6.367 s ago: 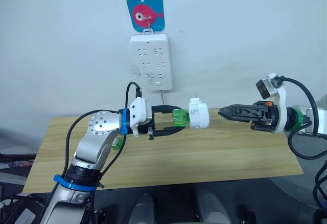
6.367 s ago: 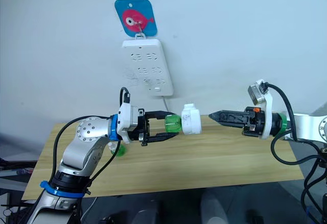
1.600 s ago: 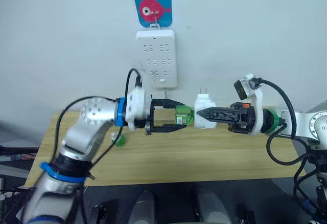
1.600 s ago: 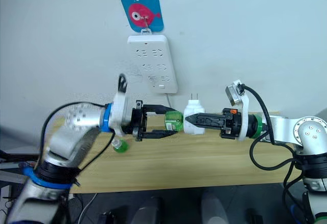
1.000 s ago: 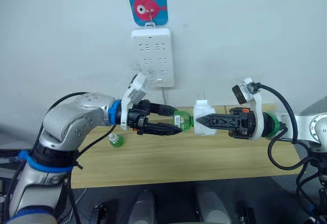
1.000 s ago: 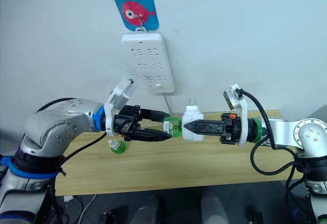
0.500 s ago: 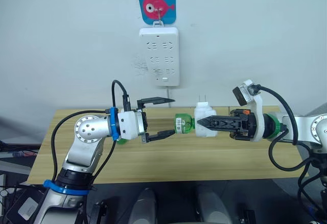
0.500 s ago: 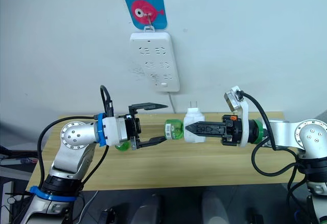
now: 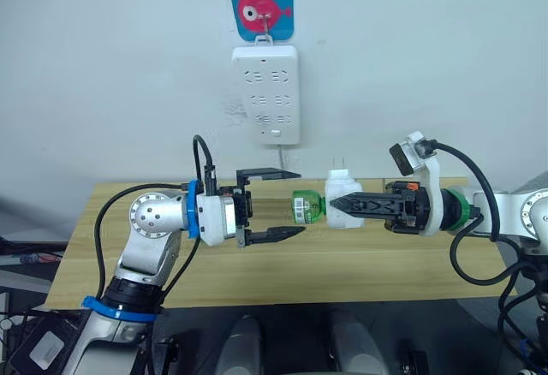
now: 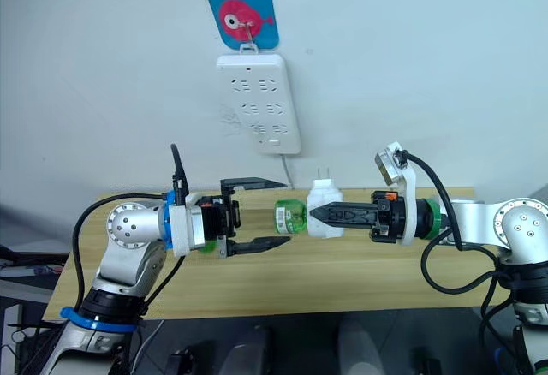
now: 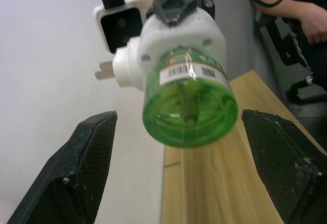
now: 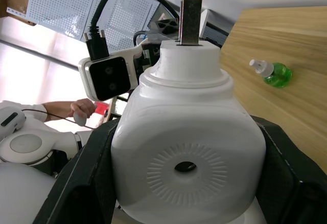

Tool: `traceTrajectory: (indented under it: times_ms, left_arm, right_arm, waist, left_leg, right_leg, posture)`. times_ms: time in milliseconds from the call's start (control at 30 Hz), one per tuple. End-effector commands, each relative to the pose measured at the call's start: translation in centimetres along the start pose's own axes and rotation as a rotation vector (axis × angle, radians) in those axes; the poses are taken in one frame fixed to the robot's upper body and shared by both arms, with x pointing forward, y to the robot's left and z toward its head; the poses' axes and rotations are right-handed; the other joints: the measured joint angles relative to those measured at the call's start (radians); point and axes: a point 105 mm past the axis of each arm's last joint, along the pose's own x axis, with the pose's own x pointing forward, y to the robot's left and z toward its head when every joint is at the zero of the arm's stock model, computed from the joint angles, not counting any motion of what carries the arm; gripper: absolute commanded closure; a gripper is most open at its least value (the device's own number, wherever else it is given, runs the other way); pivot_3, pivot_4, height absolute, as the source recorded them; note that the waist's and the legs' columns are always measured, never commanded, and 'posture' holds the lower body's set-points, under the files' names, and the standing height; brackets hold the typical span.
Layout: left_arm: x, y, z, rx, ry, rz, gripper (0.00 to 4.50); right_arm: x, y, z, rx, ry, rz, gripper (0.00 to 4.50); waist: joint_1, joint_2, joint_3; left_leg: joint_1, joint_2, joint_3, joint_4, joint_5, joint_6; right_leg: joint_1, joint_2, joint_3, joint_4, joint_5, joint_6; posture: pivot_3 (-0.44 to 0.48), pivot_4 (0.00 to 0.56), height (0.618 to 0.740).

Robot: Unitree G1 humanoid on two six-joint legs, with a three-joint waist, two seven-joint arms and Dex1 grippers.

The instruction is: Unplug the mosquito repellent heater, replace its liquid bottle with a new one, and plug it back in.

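Observation:
The white mosquito repellent heater [image 9: 344, 193] hangs in the air over the table with its plug prongs pointing up. My right gripper [image 9: 336, 206] is shut on its body. A green liquid bottle [image 9: 307, 206] sticks out of the heater sideways, toward my left arm. My left gripper [image 9: 300, 202] is open wide, one fingertip above and one below the bottle's free end, touching neither side. In the left wrist view the bottle [image 11: 190, 101] sits between the spread fingers [image 11: 87, 168]. Another green bottle [image 12: 271, 73] stands on the table behind my left arm.
A tall white power strip [image 9: 272, 92] hangs on the wall under a blue fish hook [image 9: 261, 5], above and behind the heater. The wooden table [image 9: 385, 264] runs below both arms. A person's hand [image 11: 312, 27] shows off to the side.
My left gripper, shut on the bottle a second ago, has let go, opened wide and now edges back toward the bottle's end. The right gripper has moved in and closed on the heater.

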Motion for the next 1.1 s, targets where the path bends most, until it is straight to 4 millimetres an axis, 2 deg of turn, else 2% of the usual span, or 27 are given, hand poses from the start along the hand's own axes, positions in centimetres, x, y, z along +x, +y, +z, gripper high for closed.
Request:
traceTrajectory:
  times_ms: [33,167,267,300,367,433,533,600,667,733,800,933,1000,1100]
  left_arm:
    - [0.3,0.0,0.7,0.031,-0.038,-0.005,0.38]
    - [0.6,0.2,1.0,0.032,-0.051,0.001,1.18]
    - [0.7,0.3,1.2,0.029,-0.055,0.0,2.09]
    - [0.7,0.3,1.2,0.027,-0.055,0.0,2.25]
    - [0.5,0.5,1.3,0.006,-0.045,-0.009,2.25]
    - [0.3,0.8,1.0,-0.096,-0.004,-0.025,2.25]
    - [-0.6,1.8,-0.6,-0.56,0.165,-0.02,2.25]
    - [-1.3,2.4,-0.8,-0.88,0.237,-0.044,2.25]
    - [-1.9,2.9,-0.2,-1.072,0.258,-0.101,2.25]
    - [-1.8,3.7,0.4,-1.19,0.246,-0.114,2.25]
    - [-1.5,4.0,0.6,-1.24,0.244,-0.112,2.25]
    - [-1.3,3.4,0.2,-1.149,0.27,-0.114,2.25]
    - [-1.5,2.4,0.1,-1.017,0.29,-0.158,1.54]
    - [-1.9,0.8,0.2,-0.832,0.296,-0.237,0.71]
  right_arm:
    - [0.0,1.1,0.3,-0.027,-0.002,0.041,1.49]
    - [0.0,1.1,0.3,-0.028,-0.002,0.04,1.49]
    - [0.0,1.1,0.3,-0.027,-0.001,0.04,1.49]
    - [0.0,1.1,0.3,-0.028,-0.001,0.04,1.49]
    - [0.0,1.1,0.3,-0.028,-0.002,0.039,1.49]
    - [-0.1,1.1,0.3,-0.03,0.0,0.038,1.49]
    - [-0.3,1.1,0.3,-0.033,0.005,0.031,1.49]
    - [-0.3,1.0,0.2,-0.036,0.007,0.028,1.49]
    - [-0.3,1.1,0.1,-0.038,0.01,0.028,1.49]
    - [-0.2,1.1,0.1,-0.038,0.011,0.03,1.49]
    - [-0.2,1.1,0.1,-0.038,0.012,0.032,1.49]
    - [-0.2,1.1,0.1,-0.037,0.01,0.032,1.49]
    - [-0.3,1.1,0.0,-0.036,0.009,0.031,1.49]
    - [-0.4,1.2,-0.1,-0.034,0.011,0.034,1.49]
  waist:
    - [-0.002,0.0,0.0]
    - [-0.003,0.0,0.0]
    - [-0.003,0.0,0.0]
    - [-0.003,0.0,0.0]
    - [-0.003,0.0,0.0]
    - [-0.003,0.0,0.0]
    - [-0.006,-0.001,0.001]
    - [-0.007,0.0,0.001]
    - [-0.008,0.0,0.001]
    - [-0.01,0.0,0.002]
    - [-0.013,0.0,0.002]
    - [-0.016,0.0,0.002]
    - [-0.017,0.0,0.002]
    - [-0.017,0.001,0.003]
  left_leg:
    - [0.0,0.0,0.0,0.0,0.0,0.0]
    - [0.0,0.0,0.0,0.0,0.0,0.0]
    - [0.0,0.0,0.0,0.0,0.0,0.0]
    - [0.0,0.0,0.0,0.0,0.0,0.0]
    - [0.0,0.0,0.0,0.0,0.0,0.0]
    - [0.0,0.0,0.0,0.0,0.0,0.0]
    - [0.0,0.0,-0.001,0.0,0.0,0.0]
    - [0.0,0.0,-0.002,0.0,0.0,0.0]
    - [0.0,0.0,-0.003,0.001,0.0,0.0]
    - [0.001,0.0,-0.003,0.0,0.0,0.001]
    - [0.0,0.0,-0.002,0.0,-0.001,0.002]
    - [0.0,0.001,-0.001,0.0,-0.001,0.002]
    - [0.001,0.001,-0.001,0.0,-0.001,0.002]
    - [0.001,0.002,0.001,-0.001,-0.001,0.002]
  right_leg:
    - [0.0,0.0,0.0,0.0,0.0,0.0]
    - [0.0,0.0,0.0,0.0,0.0,0.0]
    - [0.0,0.0,0.0,0.0,0.0,0.0]
    - [0.0,0.0,0.0,0.0,0.0,0.0]
    - [0.0,0.0,0.0,0.0,0.0,0.0]
    - [0.0,0.0,0.0,0.0,0.0,0.0]
    - [0.0,0.0,0.0,0.001,0.0,0.0]
    - [0.0,0.001,-0.001,0.001,0.0,0.0]
    - [0.0,0.001,-0.002,0.001,0.0,0.0]
    - [0.0,0.001,-0.002,0.001,0.0,0.0]
    - [0.0,0.002,-0.002,0.001,0.0,0.0]
    - [-0.001,0.002,-0.001,0.0,0.0,0.0]
    - [-0.001,0.002,-0.001,0.0,0.0,0.0]
    - [-0.001,0.002,0.001,0.0,0.0,0.0]
  posture:
    - [-0.112,0.218,0.734]
    - [-0.112,0.218,0.734]
    - [-0.11,0.217,0.734]
    - [-0.11,0.217,0.734]
    - [-0.108,0.218,0.734]
    - [-0.107,0.222,0.734]
    - [-0.098,0.224,0.734]
    - [-0.098,0.224,0.734]
    - [-0.098,0.224,0.734]
    - [-0.099,0.224,0.734]
    - [-0.1,0.224,0.734]
    - [-0.102,0.224,0.734]
    - [-0.103,0.226,0.734]
    - [-0.102,0.225,0.734]
